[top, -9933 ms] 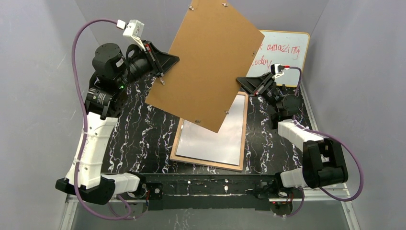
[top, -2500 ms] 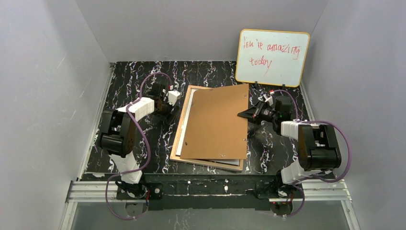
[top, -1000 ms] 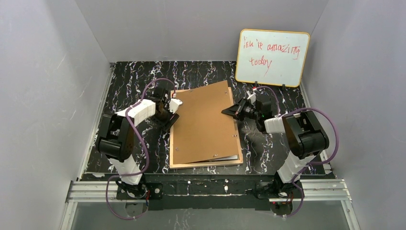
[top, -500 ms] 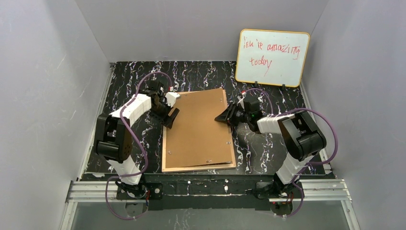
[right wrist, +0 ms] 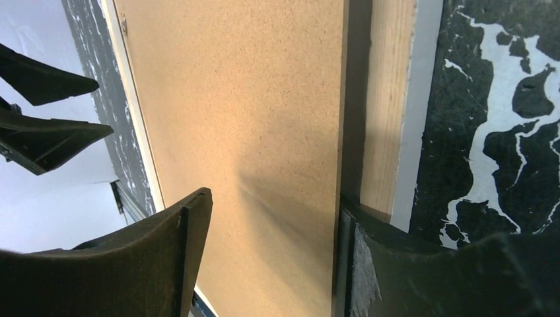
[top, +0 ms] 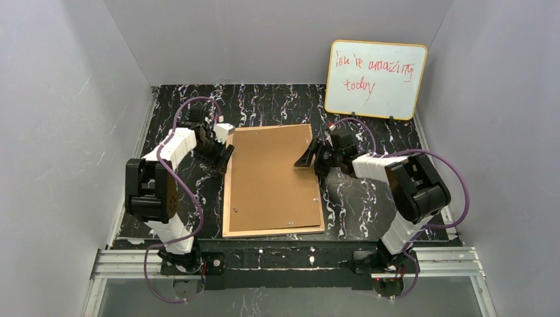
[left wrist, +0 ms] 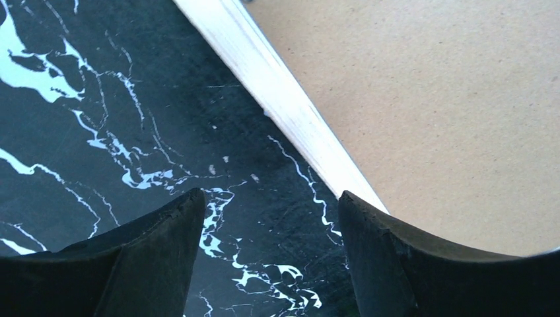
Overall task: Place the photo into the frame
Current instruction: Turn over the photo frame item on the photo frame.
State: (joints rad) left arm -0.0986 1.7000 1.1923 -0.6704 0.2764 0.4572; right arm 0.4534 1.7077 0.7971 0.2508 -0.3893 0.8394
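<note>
Now the frame [right wrist: 386,99] lies face down on the desk [top: 353,211] with the brown board [top: 272,175] on top; we cannot see the photo, likely under it. The left jaws and right jaws are wide and hold nothing, one at each side. We should nudge the board gently until it sits flat inside the wooden rim.

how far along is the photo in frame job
Nearly done: the backing board lies askew on the frame, covering it; the photo is hidden, presumably underneath. In hand: nothing; the left gripper and right gripper stand open at the board's sides. Left: getting the board seated and securing it.
</note>
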